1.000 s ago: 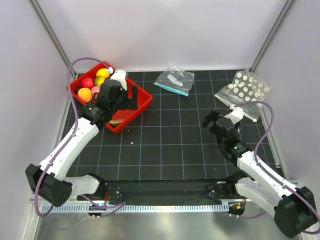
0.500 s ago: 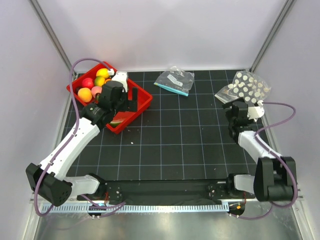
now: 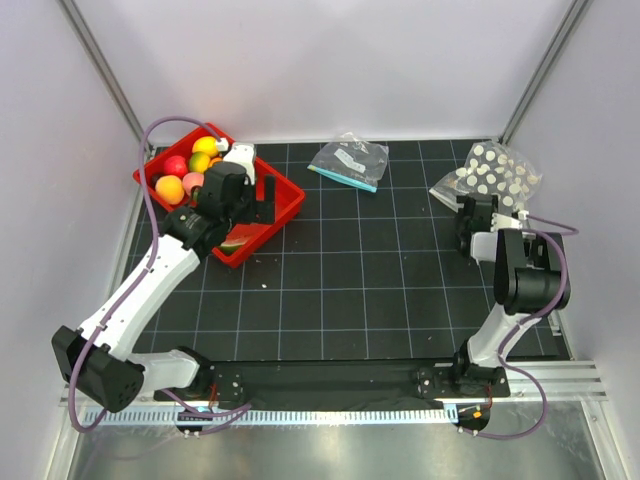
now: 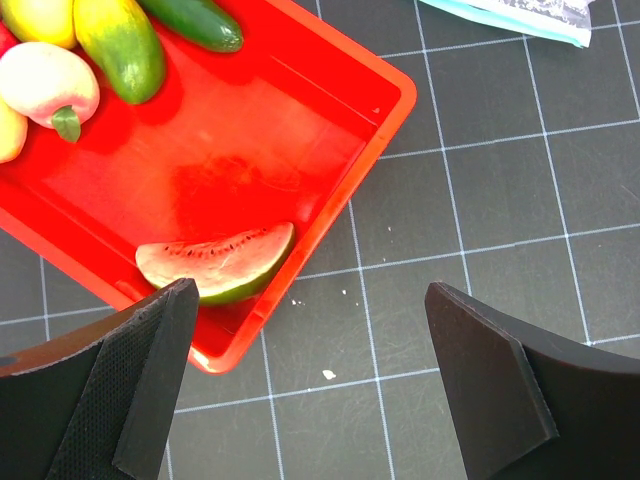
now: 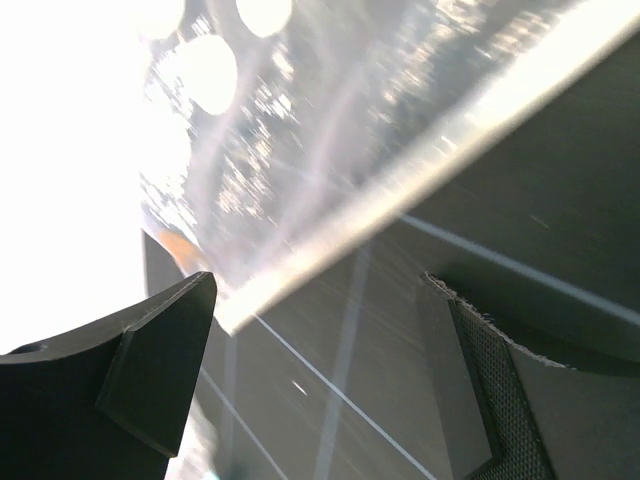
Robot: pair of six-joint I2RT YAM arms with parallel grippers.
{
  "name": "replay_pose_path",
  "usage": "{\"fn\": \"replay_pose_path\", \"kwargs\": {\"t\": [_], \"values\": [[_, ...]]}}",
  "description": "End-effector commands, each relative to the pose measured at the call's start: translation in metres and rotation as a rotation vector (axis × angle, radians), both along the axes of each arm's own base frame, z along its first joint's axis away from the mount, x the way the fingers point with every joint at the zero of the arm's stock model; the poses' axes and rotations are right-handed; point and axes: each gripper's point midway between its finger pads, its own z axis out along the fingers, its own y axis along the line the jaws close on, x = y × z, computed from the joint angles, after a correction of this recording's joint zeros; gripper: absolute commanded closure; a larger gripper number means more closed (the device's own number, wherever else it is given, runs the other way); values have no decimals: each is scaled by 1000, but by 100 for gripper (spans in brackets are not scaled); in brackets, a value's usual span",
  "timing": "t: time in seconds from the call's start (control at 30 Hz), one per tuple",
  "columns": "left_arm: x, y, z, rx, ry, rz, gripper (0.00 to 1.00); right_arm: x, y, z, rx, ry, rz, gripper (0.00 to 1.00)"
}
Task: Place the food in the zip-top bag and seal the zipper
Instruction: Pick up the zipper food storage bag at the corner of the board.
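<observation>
The food lies in a red tray [image 3: 288,192] at the back left: a yellow piece [image 3: 205,146], a red one [image 3: 176,166], an orange one [image 3: 169,188], a pink peach [image 4: 48,83] and a watermelon slice [image 4: 215,262]. My left gripper [image 3: 262,200] hovers open over the tray's near right corner, holding nothing [image 4: 310,292]. The dotted zip-top bag [image 3: 495,172] lies at the back right. My right gripper [image 3: 477,210] stands open at its near edge. In the right wrist view the pale zipper [image 5: 400,190] runs just ahead of the gripper [image 5: 318,283], its end close to the left fingertip.
A smaller clear pouch with a teal strip [image 3: 350,162] lies at the back middle, and its edge shows in the left wrist view [image 4: 510,15]. Pale walls close in the black grid mat [image 3: 360,270] on three sides. The right arm is folded steeply near the right wall.
My right arm has swung from the mat's right middle back to the dotted bag's near edge, and its jaws have narrowed slightly. The left arm has hardly moved.
</observation>
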Motion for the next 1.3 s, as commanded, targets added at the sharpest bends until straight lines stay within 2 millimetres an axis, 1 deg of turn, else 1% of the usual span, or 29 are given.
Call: {"fn": "replay_pose_path", "kwargs": {"t": [0.0, 0.03, 0.07, 0.1, 0.13, 0.23, 0.27, 0.33, 0.37, 0.43, 0.47, 0.5, 0.53, 0.63, 0.67, 0.7, 0.73, 0.77, 0.83, 0.87, 0.93, 0.97, 1.0, 1.03, 1.07, 1.13, 1.17, 1.23, 1.27], "values": [[0, -4, 20, -37, -45, -8, 0, 23, -18, 13, 41, -119, -88, 13], [0, -4, 20, -37, -42, -10, 0, 25, -21, 10, 34, -118, -90, 13], [0, -4, 20, -39, -43, -11, 0, 30, -26, 15, 21, -124, -97, 14], [0, -4, 20, -40, -43, -11, 0, 31, -28, 15, 11, -114, -103, 14], [0, -5, 20, -41, -40, -13, 0, 30, -32, 10, -6, -84, -112, 14], [-1, -6, 20, -47, -38, -18, 0, 38, -41, 15, -14, -98, -126, 19], [-1, -6, 20, -49, -37, -19, 0, 40, -45, 13, -19, -95, -129, 22], [0, -6, 21, -48, -41, -18, 0, 41, -49, 16, -33, -101, -136, 30], [0, -6, 20, -46, -37, -18, 0, 42, -52, 23, -58, -104, -138, 37], [-1, -6, 20, -45, -37, -17, 0, 45, -53, 28, -78, -100, -130, 45], [-1, -6, 20, -45, -35, -18, 0, 45, -55, 32, -92, -100, -127, 55], [-1, -6, 20, -45, -35, -18, 0, 44, -56, 34, -94, -105, -131, 60], [0, -6, 19, -44, -34, -17, 0, 42, -57, 35, -98, -107, -137, 70], [-1, -7, 19, -46, -33, -21, 0, 42, -57, 46, -119, -117, -124, 84], [-1, -7, 19, -46, -33, -21, 0, 42, -55, 49, -124, -119, -117, 96], [0, -7, 18, -46, -31, -22, 0, 40, -56, 53, -126, -124, -118, 99], [-1, -8, 19, -48, -31, -25, 0, 39, -56, 51, -128, -111, -113, 99], [0, -9, 18, -48, -28, -27, 0, 39, -54, 54, -133, -113, -102, 99], [-2, -12, 19, -60, -24, -44, 0, 38, -48, 62, -138, -123, -59, 99], [-2, -13, 20, -65, -26, -50, 0, 34, -44, 56, -131, -113, -42, 99], [-2, -14, 19, -69, -24, -56, 0, 30, -35, 62, -112, -134, -1, 99], [-3, -16, 19, -72, -22, -63, 0, 24, -30, 55, -108, -118, 16, 99], [-2, -17, 18, -74, -20, -67, 0, 21, -26, 54, -108, -115, 36, 99], [-2, -18, 18, -77, -17, -70, 0, 20, -19, 61, -108, -133, 65, 99], [-4, -20, 18, -84, -13, -82, 0, 17, -10, 57, -128, -116, 111, 99], [-4, -24, 18, -95, -11, -103, 0, 14, 3, 58, -139, -103, 175, 99], [-5, -26, 17, -100, -9, -112, 0, 9, 12, 63, -146, -106, 210, 99], [-6, -31, 18, -113, -6, -137, 0, 2, 32, 66, -149, -110, 255, 99], [-6, -32, 19, -116, -9, -143, 0, -4, 41, 75, -158, -132, 276, 99]]}}
